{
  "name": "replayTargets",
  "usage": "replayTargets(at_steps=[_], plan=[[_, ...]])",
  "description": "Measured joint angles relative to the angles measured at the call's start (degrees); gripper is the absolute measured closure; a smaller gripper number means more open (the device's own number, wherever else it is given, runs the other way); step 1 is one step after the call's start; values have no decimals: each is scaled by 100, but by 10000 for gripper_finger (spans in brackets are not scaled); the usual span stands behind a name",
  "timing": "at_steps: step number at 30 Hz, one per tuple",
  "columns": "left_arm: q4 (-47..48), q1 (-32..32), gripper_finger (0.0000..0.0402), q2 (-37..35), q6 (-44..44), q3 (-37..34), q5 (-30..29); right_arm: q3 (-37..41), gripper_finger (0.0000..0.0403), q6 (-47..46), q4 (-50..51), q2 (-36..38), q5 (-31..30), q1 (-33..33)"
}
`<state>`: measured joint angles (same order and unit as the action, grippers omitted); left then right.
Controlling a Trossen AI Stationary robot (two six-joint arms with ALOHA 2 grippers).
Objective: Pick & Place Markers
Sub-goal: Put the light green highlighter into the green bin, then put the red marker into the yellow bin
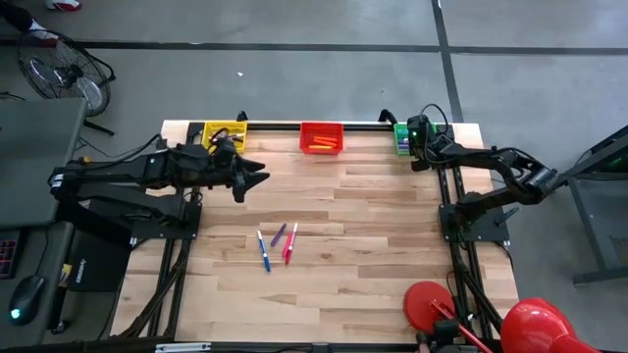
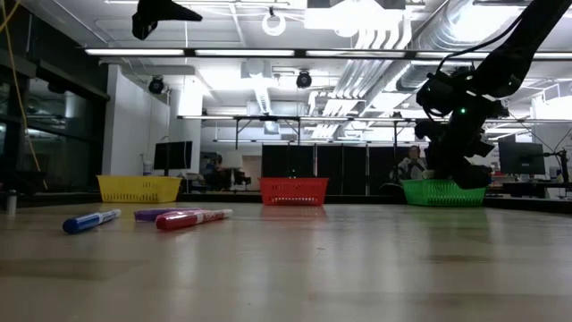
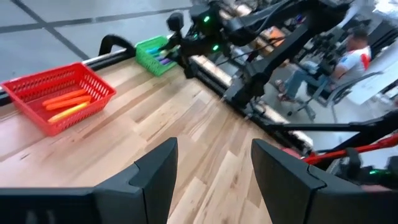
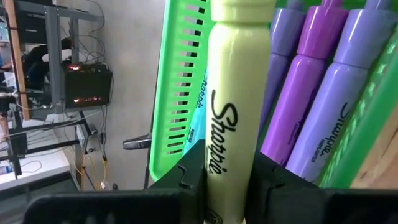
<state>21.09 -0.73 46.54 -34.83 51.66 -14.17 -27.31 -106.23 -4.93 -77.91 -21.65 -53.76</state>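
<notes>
Right now, a pale yellow Sharpie marker [image 4: 229,106] is pinched between the right gripper's [image 4: 227,180] fingers, held at the green mesh basket [image 1: 401,138] on the far right corner of the wooden tabletop [image 1: 373,226], where purple markers [image 4: 317,93] already lie. If it is released while resting on the rim, it may tip outside the basket. The left gripper [image 3: 211,180] is held above the tabletop near the yellow mesh basket [image 1: 224,131], fingers spread and empty. A blue marker [image 1: 264,251], a purple marker [image 1: 278,235] and a pink marker [image 1: 289,244] remain loose mid-tabletop; being round, they may be rolled away by a clumsy approach.
</notes>
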Motion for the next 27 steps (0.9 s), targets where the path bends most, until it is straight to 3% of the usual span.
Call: replayTargets(at_steps=[7,20,27], plan=[[5,0,200,55,-9,4,11,0,277,84,-8,0,-7,0],[-11,0,200,49,-4,4,13,0,270,312,-385,-2,-15,9],[-10,0,200,49,4,4,13,0,270,1344,-1223,-2,-55,167]])
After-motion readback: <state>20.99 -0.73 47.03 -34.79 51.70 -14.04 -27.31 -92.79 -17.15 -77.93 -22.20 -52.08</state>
